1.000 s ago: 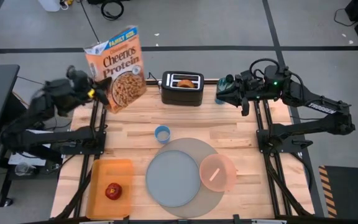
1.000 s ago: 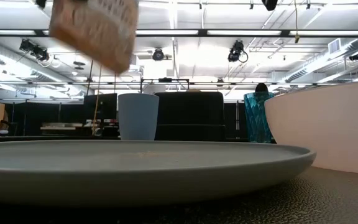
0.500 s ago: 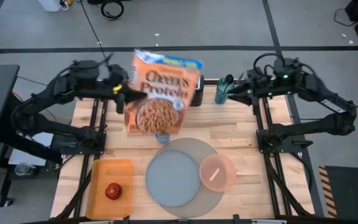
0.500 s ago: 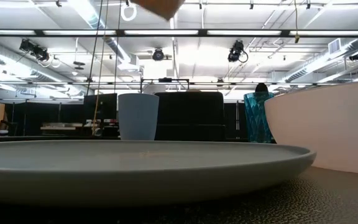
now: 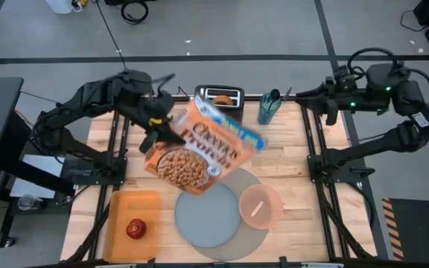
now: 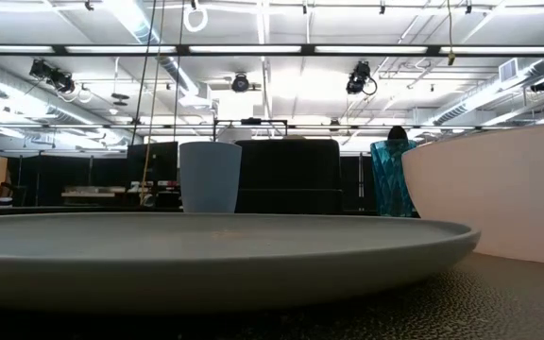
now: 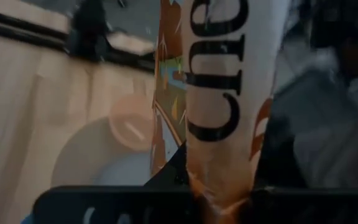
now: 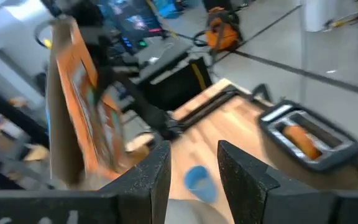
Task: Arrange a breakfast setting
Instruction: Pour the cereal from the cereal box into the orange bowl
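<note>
My left gripper [image 5: 159, 132] is shut on an orange Cheerios cereal box [image 5: 199, 152], held tipped above the table's middle. My right gripper [image 5: 311, 95] is open and empty at the far right, apart from the teal tumbler [image 5: 268, 106]. The grey plate [image 5: 207, 216] lies on the larger grey mat [image 5: 246, 179]. The pink bowl [image 5: 259, 206] stands on the mat's right side with a pale spoon in it. The red apple [image 5: 135, 228] lies on the orange tray [image 5: 121, 205]. The bagel half [image 5: 220, 97] sticks out of the black toaster [image 5: 218, 106]. My left gripper pinches the cereal box between its two fingers at one narrow long side [image 7: 219, 186], about midway along it. It comes at the box from the table's left. The box is lifted clear and tipped, its top end toward the far right above the mat.
A small blue cup [image 6: 209, 177] stands in front of the toaster, hidden under the box in the high view and visible in the right wrist view [image 8: 197, 177]. The arms' black frames [image 5: 118, 160] stand on both sides of the table.
My left gripper has swung the cereal box from beyond the table's far left corner toward the middle and tipped it over, its top now pointing right. My right gripper has drawn back from the teal tumbler toward the table's right edge; the tumbler stays standing.
</note>
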{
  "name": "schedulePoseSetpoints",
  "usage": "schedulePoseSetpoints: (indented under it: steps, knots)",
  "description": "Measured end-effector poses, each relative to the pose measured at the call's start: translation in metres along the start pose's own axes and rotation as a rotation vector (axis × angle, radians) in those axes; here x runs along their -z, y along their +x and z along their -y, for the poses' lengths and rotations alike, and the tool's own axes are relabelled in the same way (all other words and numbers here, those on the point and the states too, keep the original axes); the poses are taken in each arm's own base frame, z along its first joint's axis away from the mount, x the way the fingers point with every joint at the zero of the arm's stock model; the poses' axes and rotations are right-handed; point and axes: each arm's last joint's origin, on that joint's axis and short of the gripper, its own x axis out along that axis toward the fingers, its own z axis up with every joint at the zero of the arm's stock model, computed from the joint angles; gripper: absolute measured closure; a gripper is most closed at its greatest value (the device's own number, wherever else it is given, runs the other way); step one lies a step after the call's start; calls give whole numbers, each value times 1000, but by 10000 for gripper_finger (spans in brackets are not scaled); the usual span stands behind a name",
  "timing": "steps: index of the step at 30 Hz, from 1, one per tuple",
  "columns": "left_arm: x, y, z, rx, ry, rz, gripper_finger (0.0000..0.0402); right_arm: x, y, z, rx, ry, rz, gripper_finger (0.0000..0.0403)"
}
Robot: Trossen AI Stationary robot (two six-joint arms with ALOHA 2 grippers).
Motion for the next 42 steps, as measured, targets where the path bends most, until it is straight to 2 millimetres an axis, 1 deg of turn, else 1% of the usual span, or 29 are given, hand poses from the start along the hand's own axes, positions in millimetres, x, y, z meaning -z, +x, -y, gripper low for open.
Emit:
schedulePoseSetpoints:
  steps: [2,6,10,12,16,20,23,28,30,32,36,42]
  knots:
    - [2,2,4,8,24,-58,391,3,8,-5,-19,10,-40,265]
    - [2,6,12,23,74,-134,391,12,32,-17,-27,4,-117,265]
    - [-1,21,15,45,92,-177,391,24,54,-31,-52,-10,-208,265]
    - [-2,30,19,63,101,-195,391,29,58,-37,-69,-16,-238,265]
    - [-4,56,25,57,128,-234,391,38,59,-50,-114,-29,-273,265]
    - [-8,81,27,-3,147,-250,391,47,56,-64,-175,-70,-297,265]
    - [-8,105,26,-75,159,-268,391,57,56,-72,-206,-133,-348,262]
    - [-1,142,26,-171,140,-317,391,78,51,-74,-212,-227,-473,250]
    - [3,155,27,-186,123,-338,391,86,52,-73,-197,-254,-479,244]
    - [8,166,27,-195,117,-365,391,92,54,-74,-210,-246,-443,239]
    - [16,182,30,-198,120,-403,391,101,59,-74,-224,-258,-365,234]
    - [19,187,32,-206,111,-410,391,120,75,-75,-246,-216,-300,234]
